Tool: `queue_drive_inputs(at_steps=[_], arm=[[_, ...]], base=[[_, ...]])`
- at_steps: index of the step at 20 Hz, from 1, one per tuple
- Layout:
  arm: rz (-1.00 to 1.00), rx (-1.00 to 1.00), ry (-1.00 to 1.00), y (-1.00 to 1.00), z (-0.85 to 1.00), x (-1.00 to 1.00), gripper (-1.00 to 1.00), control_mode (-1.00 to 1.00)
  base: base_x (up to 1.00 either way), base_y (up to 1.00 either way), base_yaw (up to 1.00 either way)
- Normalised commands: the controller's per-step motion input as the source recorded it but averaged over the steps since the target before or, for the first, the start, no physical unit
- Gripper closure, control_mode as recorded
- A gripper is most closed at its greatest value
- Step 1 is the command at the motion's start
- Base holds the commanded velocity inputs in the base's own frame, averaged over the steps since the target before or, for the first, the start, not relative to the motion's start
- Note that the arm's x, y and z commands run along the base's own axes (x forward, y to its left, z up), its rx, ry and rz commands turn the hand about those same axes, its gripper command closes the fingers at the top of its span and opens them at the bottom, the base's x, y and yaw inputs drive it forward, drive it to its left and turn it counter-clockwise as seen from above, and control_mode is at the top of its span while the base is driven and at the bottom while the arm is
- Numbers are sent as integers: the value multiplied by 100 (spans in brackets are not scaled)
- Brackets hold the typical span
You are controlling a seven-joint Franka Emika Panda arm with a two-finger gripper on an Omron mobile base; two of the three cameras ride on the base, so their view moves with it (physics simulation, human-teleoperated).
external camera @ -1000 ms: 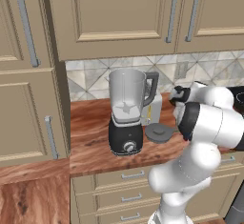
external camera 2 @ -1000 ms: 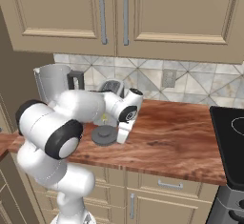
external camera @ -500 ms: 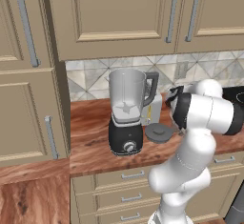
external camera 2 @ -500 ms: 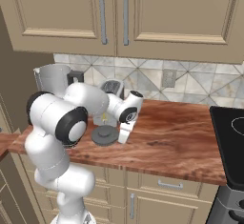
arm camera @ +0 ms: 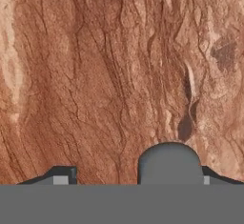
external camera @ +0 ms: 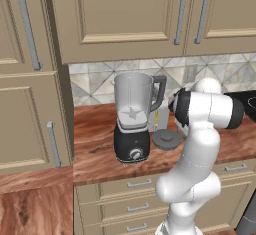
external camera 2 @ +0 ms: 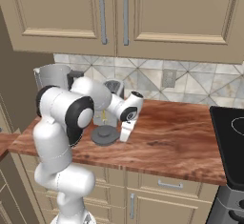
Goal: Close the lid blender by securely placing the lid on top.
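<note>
The gripper (external camera 2: 125,133) is being held low over the tabletop (external camera 2: 181,142), just beside the right edge of the lid (external camera 2: 105,135) as the right base view shows it. In the hand view the two finger tips (arm camera: 61,176) are being shown well apart at the bottom, with a rounded grey part of the lid (arm camera: 169,163) lying between them, nearer the right one. Whether the jaws are touching the lid cannot be told; nothing is being shown lifted or gripped. The jaws are standing spread rather than clenched.

The lid (external camera: 168,139) is lying flat on the tabletop (external camera: 95,129), a small dark grey disc with a raised centre knob. It is being seen just to the right of the blender (external camera: 132,116) in the left base view, near its base but apart from it. The blender is standing upright on its black base with a silver dial, its clear grey jar uncovered at the top and its dark handle turned towards the arm. A pale boxy appliance (external camera: 160,119) is standing behind the lid.
</note>
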Motion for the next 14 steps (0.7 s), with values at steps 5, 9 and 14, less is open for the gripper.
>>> queue_drive_inputs(at_steps=[5,9,14], arm=[[0,0,2,10,-34,4,100,-100],[0,0,-2,8,-24,-1,100,-100],[-1,1,-8,0,-1,-18,100,-100]], base=[[0,0,0],[0,0,0],[0,0,0]])
